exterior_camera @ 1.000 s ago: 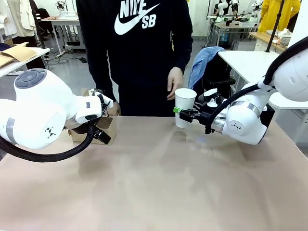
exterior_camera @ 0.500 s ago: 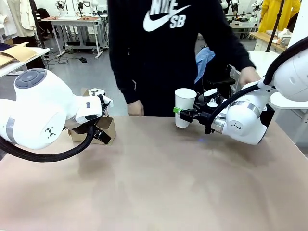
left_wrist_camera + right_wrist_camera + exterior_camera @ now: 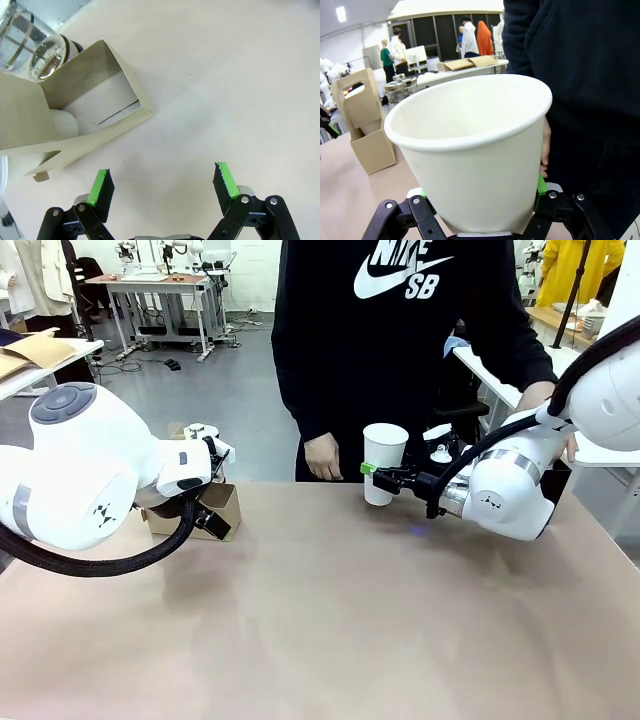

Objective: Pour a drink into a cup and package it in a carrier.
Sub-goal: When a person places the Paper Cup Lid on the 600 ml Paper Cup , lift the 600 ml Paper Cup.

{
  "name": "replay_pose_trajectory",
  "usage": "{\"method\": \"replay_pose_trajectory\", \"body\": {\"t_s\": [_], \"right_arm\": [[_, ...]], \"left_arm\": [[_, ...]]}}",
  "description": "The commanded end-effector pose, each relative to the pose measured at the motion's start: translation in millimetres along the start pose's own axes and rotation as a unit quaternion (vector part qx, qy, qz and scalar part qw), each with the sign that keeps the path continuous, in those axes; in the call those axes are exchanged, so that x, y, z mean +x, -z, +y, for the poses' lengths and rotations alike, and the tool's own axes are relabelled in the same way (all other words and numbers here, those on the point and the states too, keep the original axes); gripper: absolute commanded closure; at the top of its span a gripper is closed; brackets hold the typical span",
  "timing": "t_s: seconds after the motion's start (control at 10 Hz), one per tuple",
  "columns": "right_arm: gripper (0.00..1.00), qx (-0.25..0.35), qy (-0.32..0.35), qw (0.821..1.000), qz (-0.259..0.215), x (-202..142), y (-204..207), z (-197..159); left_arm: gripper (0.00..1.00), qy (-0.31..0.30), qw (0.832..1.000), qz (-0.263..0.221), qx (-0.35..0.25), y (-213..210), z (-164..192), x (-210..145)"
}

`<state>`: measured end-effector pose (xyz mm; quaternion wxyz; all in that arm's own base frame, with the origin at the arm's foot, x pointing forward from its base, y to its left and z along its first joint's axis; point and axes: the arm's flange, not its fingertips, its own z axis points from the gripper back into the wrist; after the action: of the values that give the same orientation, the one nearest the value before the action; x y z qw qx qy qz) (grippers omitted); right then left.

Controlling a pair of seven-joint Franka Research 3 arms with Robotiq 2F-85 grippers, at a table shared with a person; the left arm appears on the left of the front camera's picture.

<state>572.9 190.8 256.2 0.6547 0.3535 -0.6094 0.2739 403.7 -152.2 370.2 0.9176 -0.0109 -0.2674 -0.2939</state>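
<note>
Upright cup (image 3: 384,462), mouth up, in right end effector (image 3: 372,473).

The left arm (image 3: 75,475) comes in from the left, its bulky wrist turned toward the far side. The left tool (image 3: 162,182) points down at the table (image 3: 330,620). Its jaws are spread wide, with nothing between the green pads (image 3: 101,186). The right arm (image 3: 512,495) reaches in from the right, its wrist level and pointing left. The right tool (image 3: 375,473) lies horizontal near the far edge, clamped on the lower part of the cup (image 3: 384,452), which stands upright in its grip.
</note>
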Motion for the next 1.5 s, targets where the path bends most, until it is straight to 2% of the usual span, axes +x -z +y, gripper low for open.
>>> {"method": "replay_pose_trajectory", "body": {"t_s": [0.0, 1.4], "right_arm": [[0.19, -0.008, 0.004, 1.0, -0.006, 3.0, 2.0, 2.7], [0.19, -0.008, 0.004, 1.0, -0.006, 3.0, 2.0, 2.7]], "left_arm": [[0.0, 0.0, 1.0, 0.0, -0.001, -0.2, 0.2, -0.1], [0.0, 0.0, 1.0, 0.0, -0.001, -0.2, 0.2, -0.1]]}}
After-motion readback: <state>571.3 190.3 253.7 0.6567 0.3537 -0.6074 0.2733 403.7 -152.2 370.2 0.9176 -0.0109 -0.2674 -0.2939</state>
